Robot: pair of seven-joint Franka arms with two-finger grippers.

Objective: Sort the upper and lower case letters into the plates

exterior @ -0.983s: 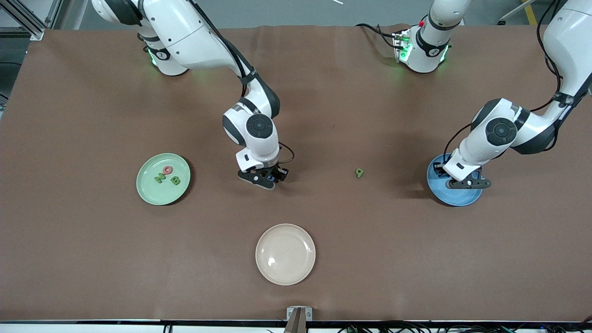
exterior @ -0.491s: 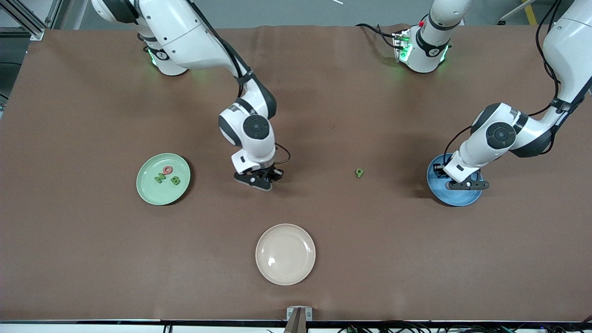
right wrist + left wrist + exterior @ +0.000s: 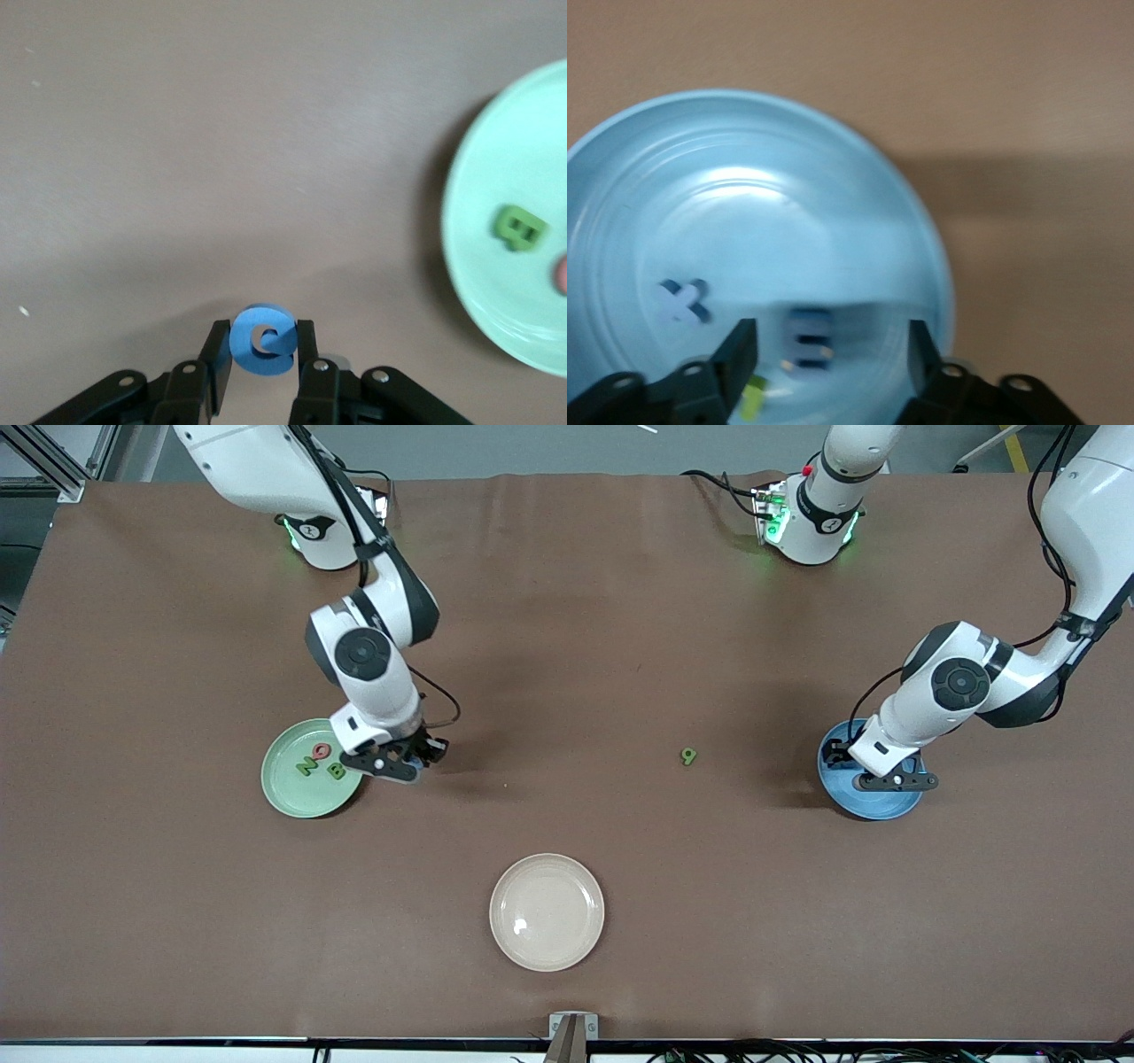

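Observation:
My right gripper (image 3: 423, 756) is shut on the blue G (image 3: 263, 341) and holds it above the cloth, beside the pale green plate (image 3: 292, 797). That plate (image 3: 496, 301) holds the green Z (image 3: 306, 765), pink-red Q (image 3: 322, 751) and green B (image 3: 337, 771), which also shows in the right wrist view (image 3: 518, 228). My left gripper (image 3: 837, 757) is open low over the sky blue plate (image 3: 877, 806). That plate (image 3: 833, 133) holds the blue x (image 3: 684, 300), blue m (image 3: 808, 339) and green u (image 3: 751, 400). The green b (image 3: 688, 756) lies on the cloth between the plates.
An empty cream-beige plate (image 3: 547, 911) lies nearer to the front camera, midway along the table. The brown cloth (image 3: 620, 646) covers the whole table.
My right arm has carried the blue G from the middle of the table to the edge of the pale green plate. My left gripper has stayed over the sky blue plate.

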